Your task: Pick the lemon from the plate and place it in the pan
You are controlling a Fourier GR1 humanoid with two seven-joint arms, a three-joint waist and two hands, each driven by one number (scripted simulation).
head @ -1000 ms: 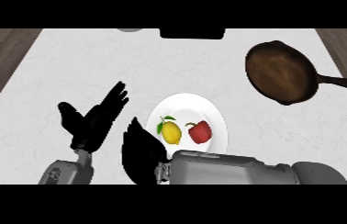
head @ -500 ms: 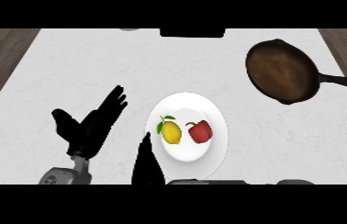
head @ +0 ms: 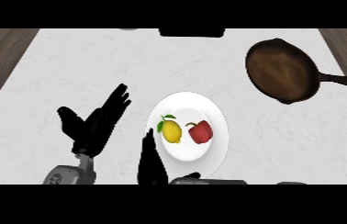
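Note:
A yellow lemon (head: 170,131) with a small green leaf lies on the left half of a white plate (head: 207,109), beside a red pepper (head: 200,132). The dark brown pan (head: 279,70) sits at the upper right, its handle pointing right. My right hand (head: 150,162) comes up from the lower edge with straight fingers just left of the plate's rim, close to the lemon and holding nothing. My left hand (head: 95,122) rests open to the left of the plate, fingers up.
The pale marbled counter (head: 81,62) has wooden strips at its far left and right edges. A dark object (head: 191,32) sits at the back edge, with a small grey one to its left.
My right forearm has pulled back toward the lower edge, so only the hand's fingers still show beside the plate. The left hand is about where it was. Lemon, pepper and pan are unmoved.

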